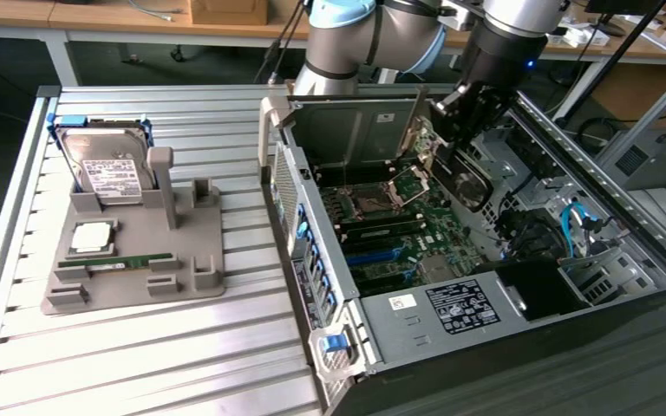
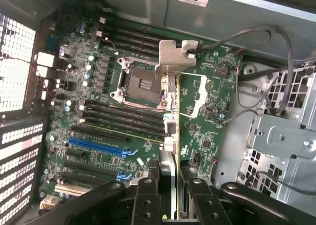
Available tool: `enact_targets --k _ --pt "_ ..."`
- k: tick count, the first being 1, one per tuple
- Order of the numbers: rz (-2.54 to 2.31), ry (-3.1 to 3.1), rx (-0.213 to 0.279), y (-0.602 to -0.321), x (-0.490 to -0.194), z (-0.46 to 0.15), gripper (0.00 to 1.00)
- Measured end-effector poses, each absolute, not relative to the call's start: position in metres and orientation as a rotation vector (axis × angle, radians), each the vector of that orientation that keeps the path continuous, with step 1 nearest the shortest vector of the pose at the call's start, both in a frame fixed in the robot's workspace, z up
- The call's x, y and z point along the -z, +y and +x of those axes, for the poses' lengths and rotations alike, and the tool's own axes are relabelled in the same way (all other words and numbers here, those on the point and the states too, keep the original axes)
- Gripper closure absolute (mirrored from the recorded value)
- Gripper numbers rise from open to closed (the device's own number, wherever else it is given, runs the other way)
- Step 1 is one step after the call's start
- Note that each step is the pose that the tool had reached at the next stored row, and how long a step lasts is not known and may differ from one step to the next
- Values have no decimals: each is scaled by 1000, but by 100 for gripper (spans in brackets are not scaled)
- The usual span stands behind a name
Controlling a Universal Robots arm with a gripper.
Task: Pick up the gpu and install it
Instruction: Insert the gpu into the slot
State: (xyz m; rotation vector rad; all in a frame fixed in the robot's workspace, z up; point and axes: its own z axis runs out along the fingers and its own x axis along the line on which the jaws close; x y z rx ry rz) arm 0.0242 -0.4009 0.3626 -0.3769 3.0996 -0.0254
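The gpu (image 1: 463,178), a thin dark card, hangs tilted inside the open computer case (image 1: 345,338), above the motherboard (image 1: 397,234). My gripper (image 1: 447,130) is shut on its upper edge. In the wrist view the gpu (image 2: 170,136) appears edge-on, running from between my black fingers (image 2: 148,195) out to its silver metal bracket (image 2: 175,57). It hovers over the board beside the CPU socket (image 2: 140,84), and I cannot tell whether it touches a slot.
A grey fixture (image 1: 136,290) on the slatted table holds a hard drive (image 1: 107,165), a CPU (image 1: 93,236) and a green memory stick (image 1: 125,260). Blue slots (image 2: 98,146) lie on the board. Loose cables (image 2: 266,71) and a drive cage (image 2: 281,136) crowd one side of the case.
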Motion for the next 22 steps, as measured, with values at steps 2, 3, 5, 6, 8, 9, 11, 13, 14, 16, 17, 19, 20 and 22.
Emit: enact_targets --k 2,3,5,6,8,9,11,13,14,16,17,19,20,22 --pt "-400 3097 25 -401 -363 24 73" --pt "-411 3095 25 -401 -363 24 73" --pt "-429 3092 25 -401 -363 24 73" --pt "-442 3091 25 -401 -363 24 73" --pt "-461 3088 25 -401 -363 24 73" --pt "-470 3086 24 -401 -363 24 73" --pt "-490 3083 24 -401 -363 24 73" --pt "-509 3080 24 -401 -363 24 73" --pt "-518 3079 24 -401 -363 24 73" --pt "-536 3075 24 -401 -363 24 73" --pt "-555 3072 24 -401 -363 24 73" --pt "-592 3065 23 -401 -363 24 73" --pt "-605 3062 23 -401 -363 24 73" --pt "-625 3058 23 -401 -363 24 73"
